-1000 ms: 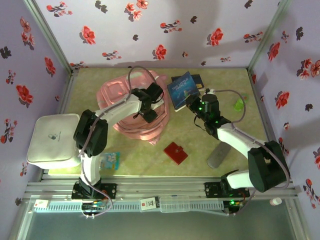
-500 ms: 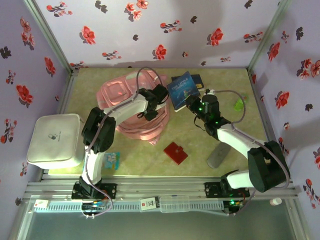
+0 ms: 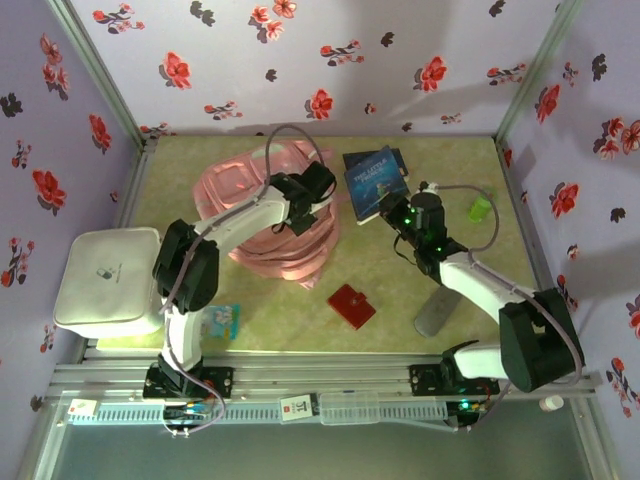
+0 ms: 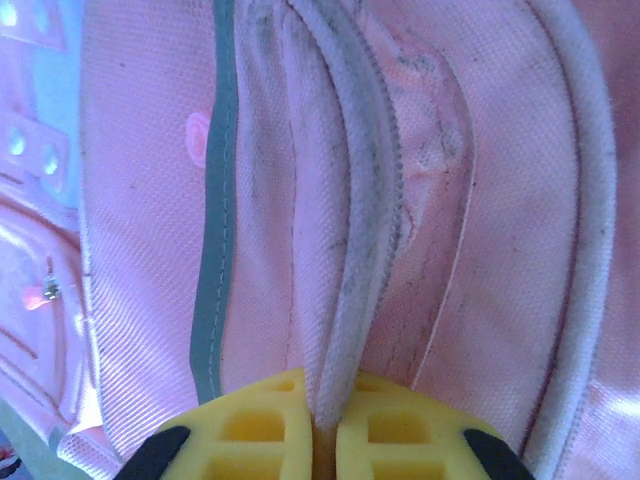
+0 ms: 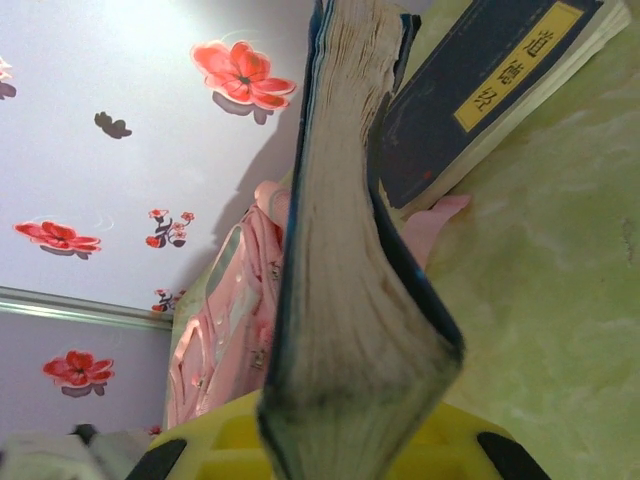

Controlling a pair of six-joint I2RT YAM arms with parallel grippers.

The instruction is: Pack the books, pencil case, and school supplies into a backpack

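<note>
Fold of backpack (image 4: 480, 200) in closed left hand (image 4: 325, 440); blue book (image 5: 350, 300) gripped in right hand (image 5: 335, 450)

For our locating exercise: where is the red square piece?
Top view: the red square piece lies front-centre, between the backpack and the grey pouch.

Left gripper (image 3: 303, 212) at the backpack (image 3: 235, 190); right gripper (image 3: 394, 206) holds blue book (image 3: 374, 180).

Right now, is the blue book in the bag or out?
Out. The right gripper is shut on the blue book, beside the pink backpack, not inside it.
</note>
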